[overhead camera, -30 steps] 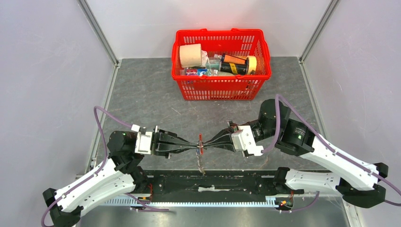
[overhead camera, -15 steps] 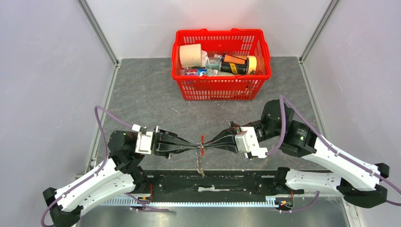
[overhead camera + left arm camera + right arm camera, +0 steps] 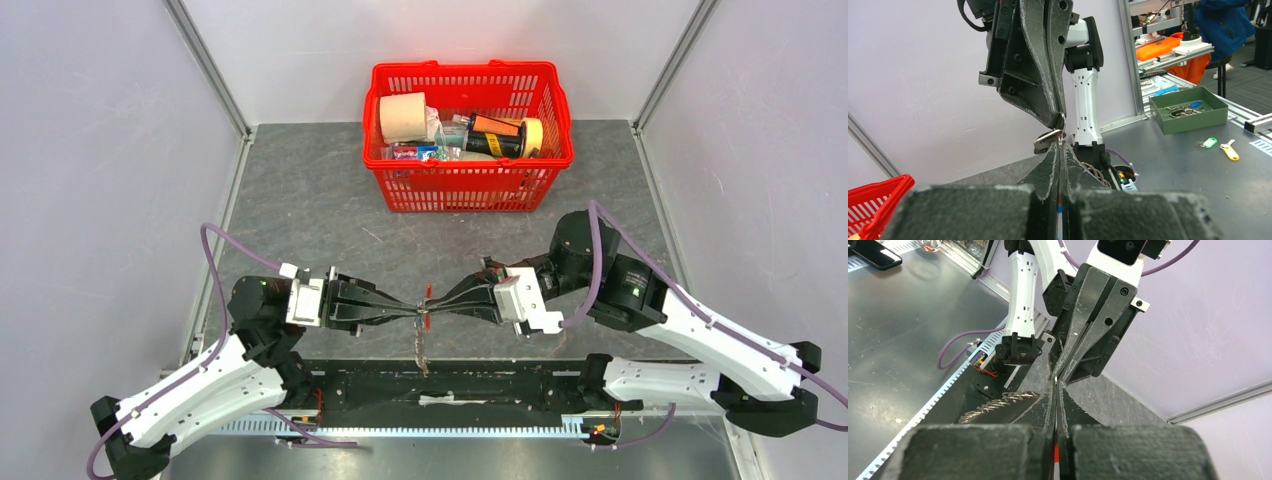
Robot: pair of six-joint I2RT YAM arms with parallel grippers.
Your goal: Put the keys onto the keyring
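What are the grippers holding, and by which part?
Left gripper and right gripper both pinch the keyring near its red strap; coiled cord hangs below.

Top external: we look steeply down from behind the arm bases (image 3: 600, 372), wide over the table (image 3: 300, 200).
Left wrist: close, we face the right gripper (image 3: 1059, 120).
Right wrist: close, we face the left gripper (image 3: 1056, 377).
Shared: where both grippers meet.

- Left arm (image 3: 190, 390): white shells, black joints, purple cable.
- Right arm (image 3: 700, 335): same white and black, purple cable.
- Left gripper (image 3: 416, 313), right gripper (image 3: 432, 310): long black tapered fingers (image 3: 1088, 325), scuffed, round screws.
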